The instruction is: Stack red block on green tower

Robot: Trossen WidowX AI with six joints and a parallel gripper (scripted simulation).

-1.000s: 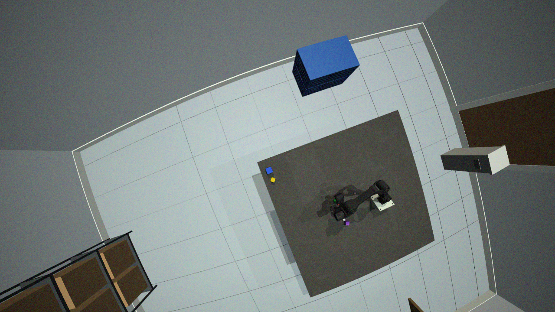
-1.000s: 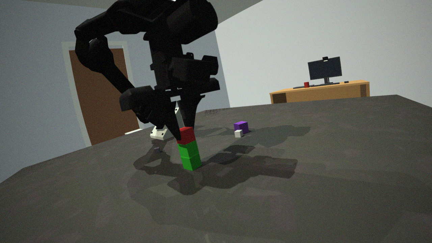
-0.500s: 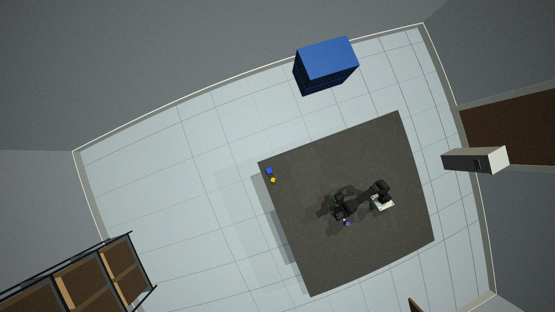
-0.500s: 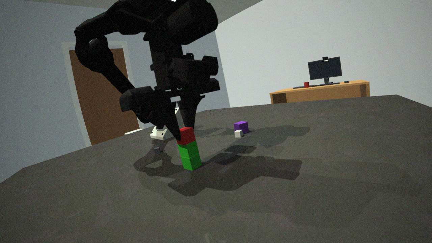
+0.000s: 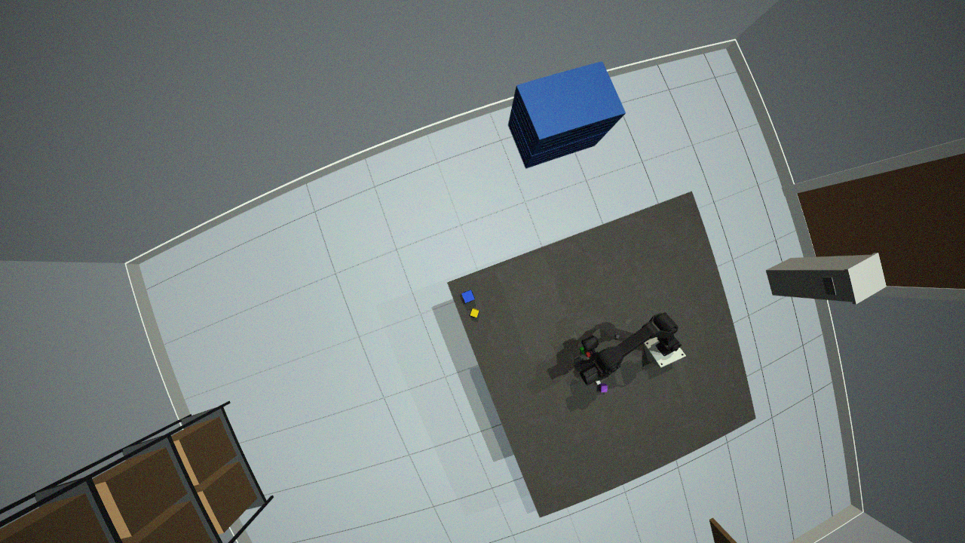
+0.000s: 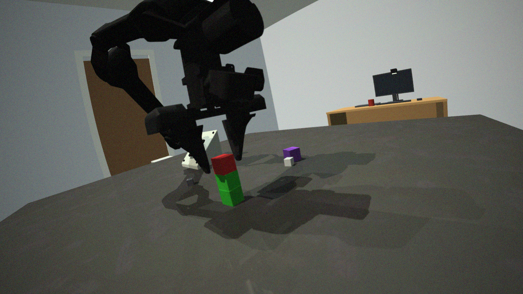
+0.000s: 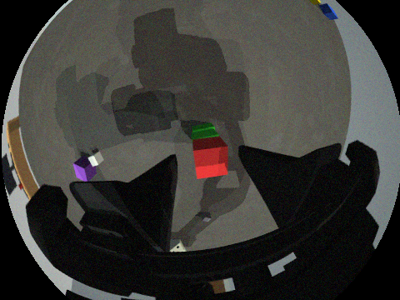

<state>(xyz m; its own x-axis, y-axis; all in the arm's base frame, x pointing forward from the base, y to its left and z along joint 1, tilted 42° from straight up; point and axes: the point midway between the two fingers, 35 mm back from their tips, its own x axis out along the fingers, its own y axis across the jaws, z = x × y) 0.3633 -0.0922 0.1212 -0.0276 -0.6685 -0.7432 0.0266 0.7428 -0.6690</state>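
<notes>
The red block (image 5: 587, 354) (image 6: 224, 164) (image 7: 211, 158) sits on top of the green tower (image 5: 582, 349) (image 6: 230, 188) (image 7: 205, 131), two green blocks high. The tower stands upright, and the red block looks roughly lined up with it. My gripper (image 6: 223, 165) (image 7: 208, 154) is open, with one fingertip on each side of the red block. In the wrist view a gap shows between the block and each finger. The fingertips are at about the red block's height. In the top view the arm lies close beside the tower.
A purple block (image 5: 604, 388) (image 6: 291, 154) (image 7: 85, 169) and a small white block (image 6: 289, 161) (image 7: 97, 158) stand close together to one side. A small grey block (image 5: 617, 335) (image 6: 190, 181) lies towards the arm's base. A blue block (image 5: 468, 296) and a yellow block (image 5: 474, 313) are near a far corner.
</notes>
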